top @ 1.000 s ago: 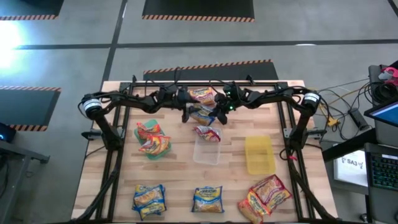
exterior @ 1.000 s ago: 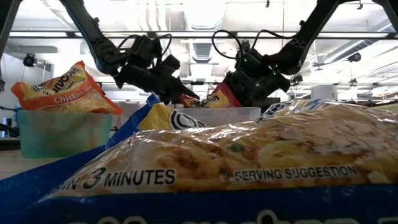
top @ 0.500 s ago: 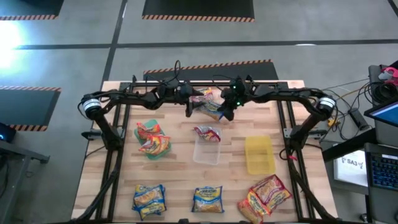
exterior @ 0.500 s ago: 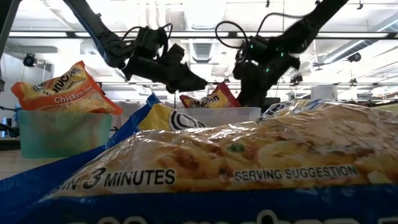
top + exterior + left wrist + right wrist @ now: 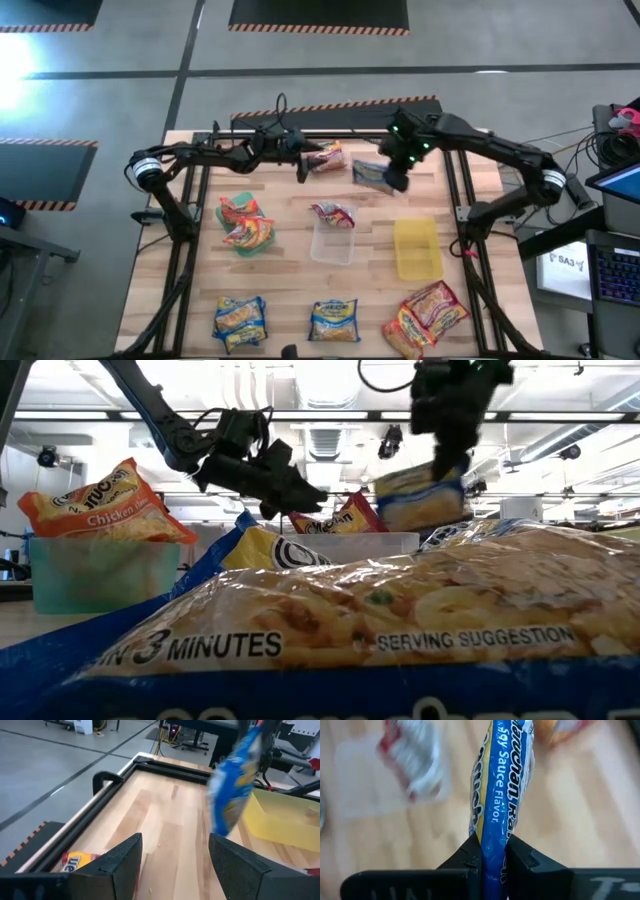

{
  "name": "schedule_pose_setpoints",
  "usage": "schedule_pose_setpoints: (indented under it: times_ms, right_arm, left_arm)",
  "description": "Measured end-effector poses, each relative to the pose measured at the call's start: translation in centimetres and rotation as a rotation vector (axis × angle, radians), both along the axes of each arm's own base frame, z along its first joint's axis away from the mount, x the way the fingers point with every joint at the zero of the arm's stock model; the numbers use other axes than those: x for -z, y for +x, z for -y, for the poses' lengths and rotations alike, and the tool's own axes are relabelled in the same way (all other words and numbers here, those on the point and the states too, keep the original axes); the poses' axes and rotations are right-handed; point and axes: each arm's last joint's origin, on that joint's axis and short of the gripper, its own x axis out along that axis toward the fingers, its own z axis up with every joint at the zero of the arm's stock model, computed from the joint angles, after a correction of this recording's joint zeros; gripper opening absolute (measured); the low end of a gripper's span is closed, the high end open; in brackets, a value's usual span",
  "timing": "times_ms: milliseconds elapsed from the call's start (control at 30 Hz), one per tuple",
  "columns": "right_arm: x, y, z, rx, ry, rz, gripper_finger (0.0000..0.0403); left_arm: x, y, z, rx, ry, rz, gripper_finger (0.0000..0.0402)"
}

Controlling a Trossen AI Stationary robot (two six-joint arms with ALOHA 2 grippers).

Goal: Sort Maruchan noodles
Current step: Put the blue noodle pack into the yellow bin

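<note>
Since a second ago we log the right hand (image 5: 397, 172) carried away from the left one, lifting a blue packet (image 5: 372, 173) off the far middle of the worktop (image 5: 290, 285) toward the yellow bin (image 5: 418, 249); the left hand (image 5: 302, 170) has let go and drawn back slightly.

Item: right hand, closed on the blue soy-sauce packet (image 5: 500, 785), gripping it by one edge seam so it hangs on edge (image 5: 420, 500).

Item: left hand, fingers (image 5: 122, 865) spread, nothing between them, beside an orange packet (image 5: 327, 157) lying flat at the far edge.

Item: green bin (image 5: 245, 228) holding orange-red packets; clear bin (image 5: 333, 245) with one red packet (image 5: 335, 213) at its far rim; yellow bin, nothing seen in it.

Item: near edge, three blue packets (image 5: 240, 318) (image 5: 334, 320) and an orange-red heap (image 5: 428, 315), unsorted.

Handling note: we judge these packets light, crinkly and slippery, with a brittle noodle block inside. A pinch on the sealed edge or corner holds best; squeezing the middle risks cracking the contents, and a dangling packet may swing or slip.
</note>
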Motion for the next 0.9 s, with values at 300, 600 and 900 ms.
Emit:
schedule_pose_setpoints:
  times_ms: [300, 600, 900]
  right_arm:
    - [-1.3, -3.1, -4.8, -0.180, -0.003, -0.045, 0.0038]
    - [-1.9, -6.4, -7.5, -0.220, 0.026, -0.077, 0.0038]
    - [0.4, -8.4, -9.2, -0.215, 0.112, -0.108, 0.0038]
  left_arm:
    - [0.3, -0.1, 0.1, -0.004, -0.021, -0.003, 0.0212]
    - [0.3, -0.2, 0.1, -0.013, -0.054, 0.000, 0.0212]
    - [0.2, -0.1, 0.1, -0.019, -0.062, 0.011, 0.0212]
